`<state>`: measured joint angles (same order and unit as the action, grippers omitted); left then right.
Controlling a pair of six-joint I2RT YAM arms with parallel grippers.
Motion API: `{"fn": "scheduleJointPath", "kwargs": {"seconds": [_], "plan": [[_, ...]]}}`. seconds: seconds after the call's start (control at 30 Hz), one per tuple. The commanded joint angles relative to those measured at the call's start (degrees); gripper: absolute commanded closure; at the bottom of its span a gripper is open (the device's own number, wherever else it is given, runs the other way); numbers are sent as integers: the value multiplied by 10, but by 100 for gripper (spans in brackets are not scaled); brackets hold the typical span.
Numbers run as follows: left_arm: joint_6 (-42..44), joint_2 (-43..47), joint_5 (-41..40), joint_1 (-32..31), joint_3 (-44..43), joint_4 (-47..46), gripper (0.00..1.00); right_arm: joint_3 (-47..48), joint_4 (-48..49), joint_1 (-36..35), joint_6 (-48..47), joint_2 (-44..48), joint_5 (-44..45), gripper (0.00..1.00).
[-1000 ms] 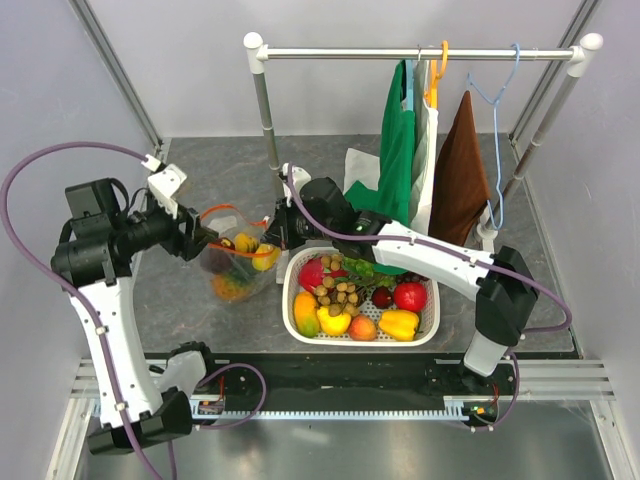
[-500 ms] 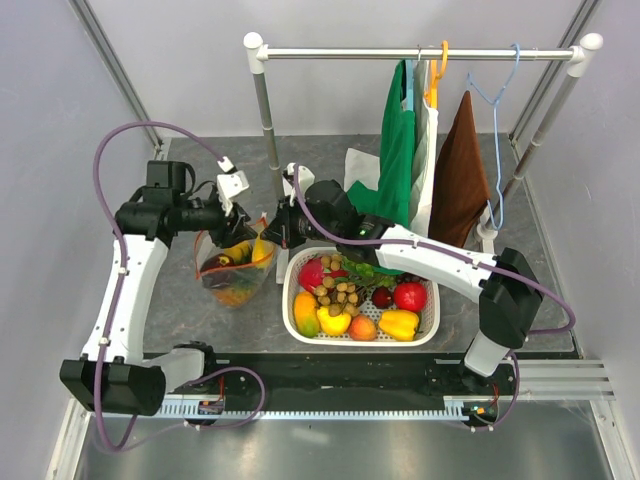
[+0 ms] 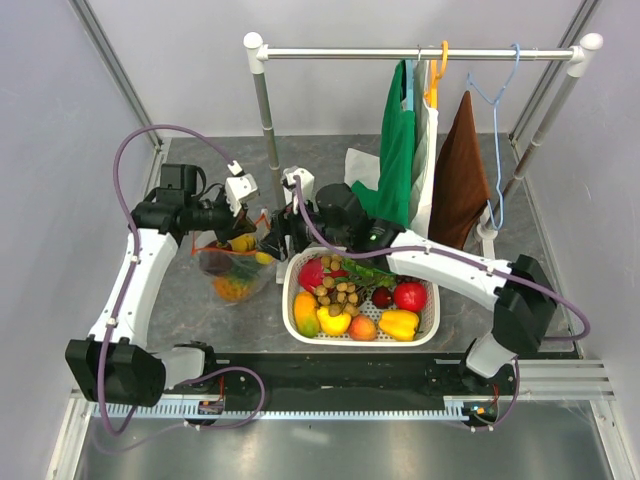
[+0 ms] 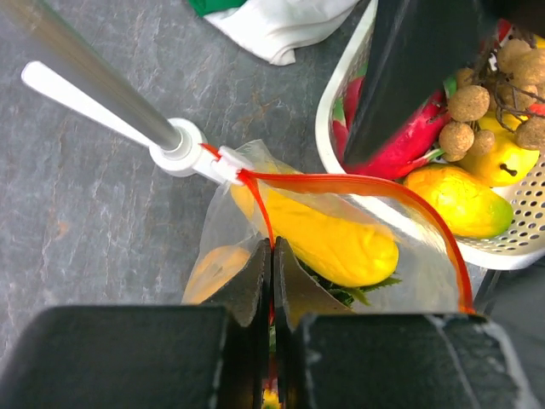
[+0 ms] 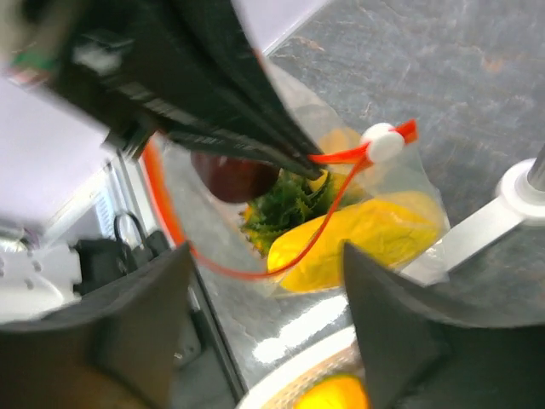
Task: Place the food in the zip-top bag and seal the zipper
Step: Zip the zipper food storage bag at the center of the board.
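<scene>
Grey stone-look table (image 3: 180,300), clothes rack (image 3: 262,100) at the back, white slotted basket (image 3: 290,300) right of the work area.

- **Change over the last second:** the left arm swung in from the far-left side of the zip-top bag (image 3: 228,272) to over its mouth.
- **Left gripper** (image 4: 272,268): now clenched on the zipper (image 4: 366,181), a short way from the slider tab (image 5: 381,143).
- **Right gripper** (image 5: 264,273): opened nearly in place. Fingers spread, holding nothing, hovering over the bag mouth.
- **Bag:** stands just beside the basket's left rim. The food (image 3: 238,245) is inside: long yellow mango, green crown (image 5: 285,207).
- **Read:** loading looks done and sealing has started but isn't finished. Past the pinch the strip still bows open in a loop.
- **Materials:** the bag is thin clear film, floppy and creased. The zipper is a narrow orange-red rib. The fruit is glossy and rounded. The basket is rigid and slotted.
</scene>
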<state>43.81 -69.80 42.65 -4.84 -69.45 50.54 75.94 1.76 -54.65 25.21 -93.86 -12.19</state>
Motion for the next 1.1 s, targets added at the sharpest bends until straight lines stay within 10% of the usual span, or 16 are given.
{"fn": "scheduleJointPath", "kwargs": {"seconds": [0.0,0.37,1.07], "plan": [[53,3,52,11,5,-29,98,-22,17,-2,-185,68,-46,16],[190,4,181,28,-12,37,98,-113,21,82,-412,135,-125,22],[247,31,263,23,-8,94,98,-121,120,66,-423,76,-241,39]]}}
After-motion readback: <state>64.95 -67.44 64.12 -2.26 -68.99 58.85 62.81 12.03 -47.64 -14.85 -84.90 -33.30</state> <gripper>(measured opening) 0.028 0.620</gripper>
